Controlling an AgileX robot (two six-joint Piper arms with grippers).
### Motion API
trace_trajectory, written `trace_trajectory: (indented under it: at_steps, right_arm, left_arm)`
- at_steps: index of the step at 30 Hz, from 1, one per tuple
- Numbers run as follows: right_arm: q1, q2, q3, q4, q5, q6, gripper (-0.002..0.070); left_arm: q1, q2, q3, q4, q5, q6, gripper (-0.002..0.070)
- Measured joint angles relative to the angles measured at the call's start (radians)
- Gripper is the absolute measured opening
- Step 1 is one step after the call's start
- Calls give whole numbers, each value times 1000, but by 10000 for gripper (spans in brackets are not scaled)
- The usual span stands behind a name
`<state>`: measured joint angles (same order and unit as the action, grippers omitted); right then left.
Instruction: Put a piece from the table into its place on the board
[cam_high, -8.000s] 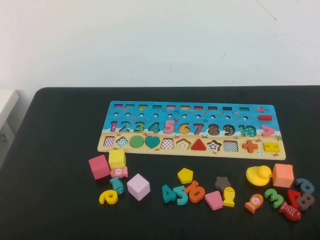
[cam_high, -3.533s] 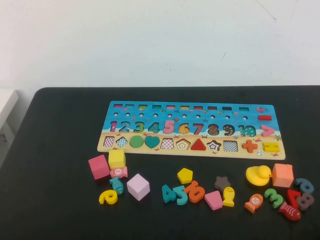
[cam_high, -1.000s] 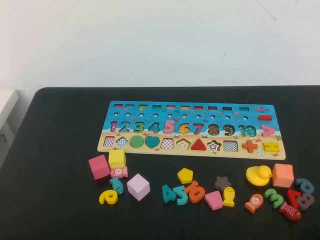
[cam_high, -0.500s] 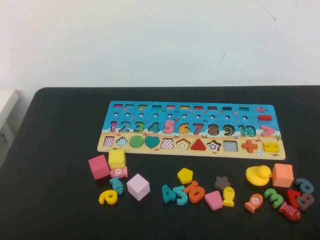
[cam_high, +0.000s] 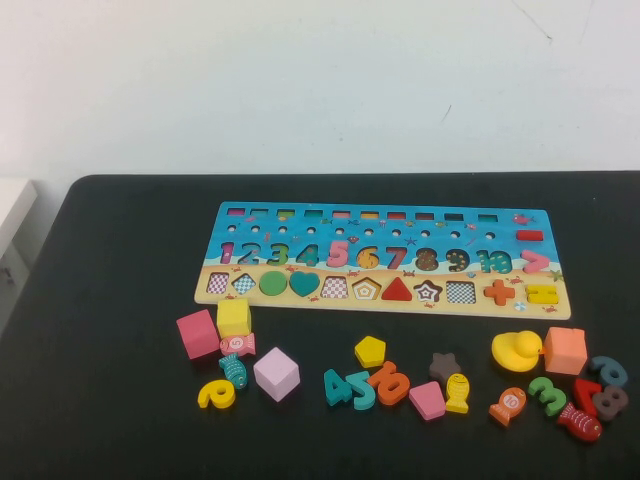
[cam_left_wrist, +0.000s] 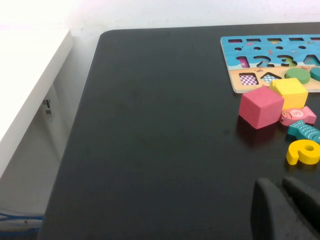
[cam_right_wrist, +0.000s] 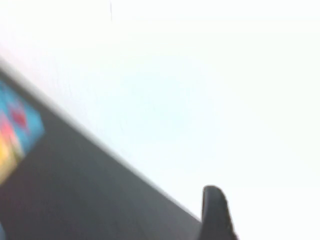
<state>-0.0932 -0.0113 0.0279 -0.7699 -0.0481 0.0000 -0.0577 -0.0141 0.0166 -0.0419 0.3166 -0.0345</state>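
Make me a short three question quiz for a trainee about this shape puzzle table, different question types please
1. True or false: the yellow duck lies on the table, off the puzzle board.
2. Which touches the yellow cube: A pink cube, B lilac cube?
3. Fill in: of the left pincer and the right pincer, ____ shows in the high view.

Key: 1 true. 2 A. 3 neither.

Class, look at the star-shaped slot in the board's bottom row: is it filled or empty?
Empty. The star slot shows its patterned bottom, and the brown star piece lies loose on the table. Neither the left gripper nor the right gripper is near it.
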Motion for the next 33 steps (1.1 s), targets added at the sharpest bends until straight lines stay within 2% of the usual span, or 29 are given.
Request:
trace_trajectory:
  at_steps: [5, 7, 9, 13, 17, 19, 23, 25, 28, 30, 33]
  right_arm:
    - [0, 0, 4, 186, -184, 226, 461]
    - [0, 0, 4, 331, -293, 277, 456]
    - [0, 0, 4, 401, -363, 276, 453]
    - [0, 0, 4, 458, -453, 277, 452]
    - [0, 0, 2, 417, -494, 328, 452]
    - [0, 0, -27, 317, -422, 435, 452]
    - [0, 0, -165, -110, -256, 798, 452]
    - [0, 21, -251, -418, -242, 1096, 452]
    - [0, 110, -346, -770, -290, 1574, 452]
    - [0, 196, -400, -891, -372, 1739, 452]
    - [0, 319, -451, -960, -489, 1838, 452]
  left_arm:
    - [0, 0, 0, 0, 0, 0, -2]
    - [0, 0, 0, 0, 0, 0, -2]
    - [0, 0, 0, 0, 0, 0, -2]
    - [0, 0, 0, 0, 0, 0, -2]
    - [0, 0, 0, 0, 0, 0, -2]
    - [0, 0, 0, 0, 0, 0, -2]
    - [0, 0, 0, 0, 0, 0, -2]
    - [0, 0, 0, 0, 0, 0, -2]
    - [0, 0, 0, 0, 0, 0, -2]
    - [0, 0, 0, 0, 0, 0, -2]
    - [0, 0, 0, 0, 0, 0, -2]
